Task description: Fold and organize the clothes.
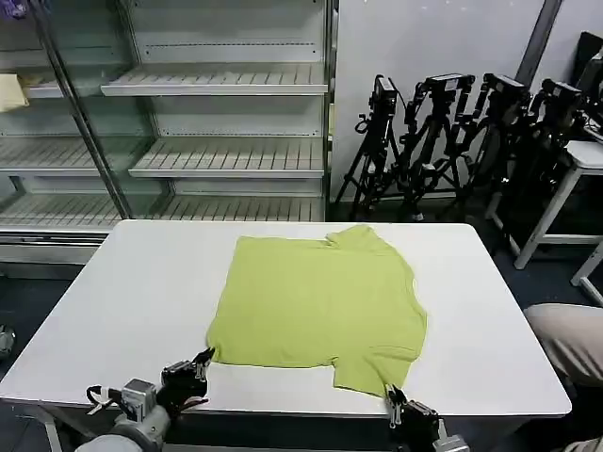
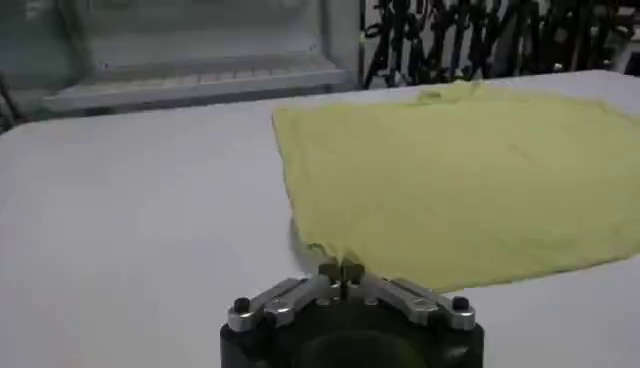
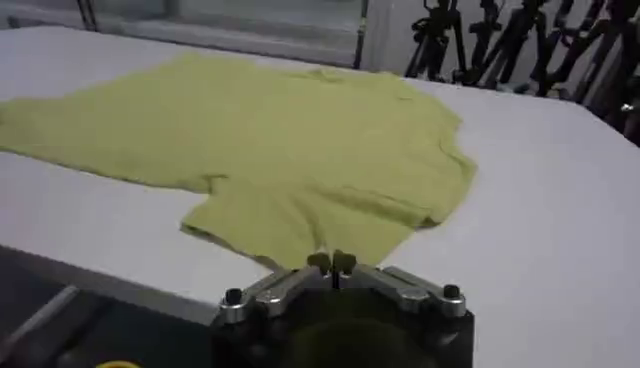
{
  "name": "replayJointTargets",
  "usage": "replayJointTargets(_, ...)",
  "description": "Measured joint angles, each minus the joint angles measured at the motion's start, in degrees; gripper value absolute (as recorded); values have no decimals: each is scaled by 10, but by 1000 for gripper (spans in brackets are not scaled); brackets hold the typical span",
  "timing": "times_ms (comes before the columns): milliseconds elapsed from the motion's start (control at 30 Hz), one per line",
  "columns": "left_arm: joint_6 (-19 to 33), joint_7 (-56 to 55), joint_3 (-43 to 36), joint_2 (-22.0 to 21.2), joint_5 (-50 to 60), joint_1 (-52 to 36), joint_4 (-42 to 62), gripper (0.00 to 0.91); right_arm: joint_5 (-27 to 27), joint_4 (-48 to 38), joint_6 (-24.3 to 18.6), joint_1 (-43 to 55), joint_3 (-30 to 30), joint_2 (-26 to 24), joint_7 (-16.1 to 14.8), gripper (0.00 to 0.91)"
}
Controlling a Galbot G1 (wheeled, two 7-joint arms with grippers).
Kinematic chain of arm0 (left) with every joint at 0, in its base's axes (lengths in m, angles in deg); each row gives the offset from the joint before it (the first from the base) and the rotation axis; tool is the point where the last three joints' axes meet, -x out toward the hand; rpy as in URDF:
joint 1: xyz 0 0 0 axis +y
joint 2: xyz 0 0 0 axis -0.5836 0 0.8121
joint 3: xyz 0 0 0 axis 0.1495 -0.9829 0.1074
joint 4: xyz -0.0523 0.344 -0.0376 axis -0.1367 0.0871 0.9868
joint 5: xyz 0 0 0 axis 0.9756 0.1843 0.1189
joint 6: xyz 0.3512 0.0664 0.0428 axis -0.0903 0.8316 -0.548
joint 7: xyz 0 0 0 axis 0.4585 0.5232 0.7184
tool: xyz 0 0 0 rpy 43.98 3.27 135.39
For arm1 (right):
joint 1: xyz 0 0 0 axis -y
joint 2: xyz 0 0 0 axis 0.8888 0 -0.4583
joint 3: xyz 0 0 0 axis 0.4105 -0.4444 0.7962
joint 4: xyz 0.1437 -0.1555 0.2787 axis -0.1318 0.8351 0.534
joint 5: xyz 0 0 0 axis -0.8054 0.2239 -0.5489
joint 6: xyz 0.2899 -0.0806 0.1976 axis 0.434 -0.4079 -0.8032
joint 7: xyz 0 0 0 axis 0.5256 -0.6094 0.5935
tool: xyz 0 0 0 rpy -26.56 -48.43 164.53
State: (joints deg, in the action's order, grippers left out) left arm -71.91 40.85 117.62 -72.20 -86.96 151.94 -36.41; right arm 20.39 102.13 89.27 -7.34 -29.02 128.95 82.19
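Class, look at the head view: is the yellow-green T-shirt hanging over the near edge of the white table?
No. The T-shirt lies wholly on the white table, with a strip of bare tabletop between its near sleeve and the front edge.

The T-shirt [image 1: 316, 306] is plain lime yellow-green, of thin soft fabric, with no print. It lies flat and mostly smooth on the table, around the middle and reaching toward 6 o'clock. It lies sideways: the collar is at 3 o'clock, one short sleeve juts out at 5 o'clock near the near edge, and the hem corner sits at 8 o'clock.
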Motion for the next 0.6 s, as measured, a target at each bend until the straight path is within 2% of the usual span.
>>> replayJointTargets(600,0,0,-26,-30,-8,-132,75,20,-16,-111,-8,195,-15,-9,-40,0)
